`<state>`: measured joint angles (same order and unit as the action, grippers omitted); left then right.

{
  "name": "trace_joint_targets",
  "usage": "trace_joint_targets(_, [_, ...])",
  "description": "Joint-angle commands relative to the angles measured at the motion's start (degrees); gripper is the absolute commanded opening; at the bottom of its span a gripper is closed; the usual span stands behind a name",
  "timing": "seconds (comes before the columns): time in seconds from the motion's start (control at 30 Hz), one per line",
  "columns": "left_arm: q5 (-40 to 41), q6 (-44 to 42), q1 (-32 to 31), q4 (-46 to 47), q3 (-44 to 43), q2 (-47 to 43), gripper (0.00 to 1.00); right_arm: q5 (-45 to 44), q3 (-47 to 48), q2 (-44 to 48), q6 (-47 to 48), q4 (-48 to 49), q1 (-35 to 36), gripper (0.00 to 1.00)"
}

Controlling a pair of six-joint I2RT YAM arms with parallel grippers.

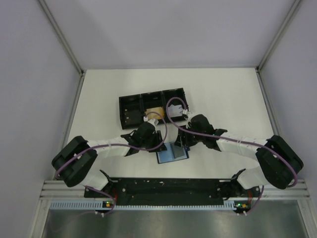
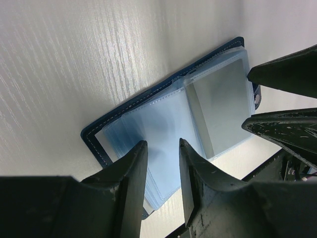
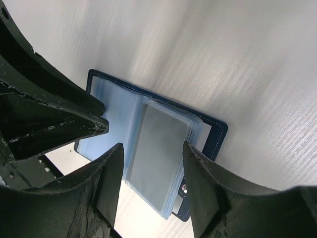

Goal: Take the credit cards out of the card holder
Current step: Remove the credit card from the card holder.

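Card holder (image 1: 173,152) lies open on table (image 1: 223,99), btwn both arms, clear sleeves up, w/ a grey card showing in one. Left gripper (image 2: 162,146) over its left half, fingers slightly apart. Right gripper (image 3: 152,148) spread astride the sleeve stack; contact unclear. Orange-tan card (image 1: 155,110) in black tray (image 1: 130,99) just behind
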<state>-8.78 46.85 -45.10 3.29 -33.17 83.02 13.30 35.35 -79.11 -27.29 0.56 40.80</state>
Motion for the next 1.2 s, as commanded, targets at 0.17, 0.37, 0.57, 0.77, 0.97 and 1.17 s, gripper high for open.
trace_joint_targets(0.17, [-0.19,-0.09,-0.34,-2.5,1.79,1.18,0.37,1.56,2.0,-2.45,-0.92,1.12,0.69,0.51])
trace_joint_targets(0.37, [-0.19,-0.09,-0.34,-2.32,2.05,1.26,0.37,-3.54,1.91,-2.72,-1.54,-2.31,0.69,0.51])
trace_joint_targets(0.57, [-0.28,-0.09,-0.34,-2.32,1.88,1.44,0.37,-3.37,1.83,-2.54,-1.28,-2.85,0.69,0.51])
trace_joint_targets(0.77, [-0.28,-0.18,-0.42,-2.32,1.88,1.53,0.37,-1.17,1.91,-2.19,-1.28,-1.44,0.69,0.5])
trace_joint_targets(0.97, [-0.45,-0.09,-0.42,-2.32,1.79,1.79,0.37,-2.31,2.61,1.14,-0.4,-3.01,0.69,0.5])
trace_joint_targets(1.17, [-0.45,-0.27,-0.34,-2.32,1.62,2.14,0.37,-2.93,3.32,4.23,0.04,-3.46,0.69,0.51])
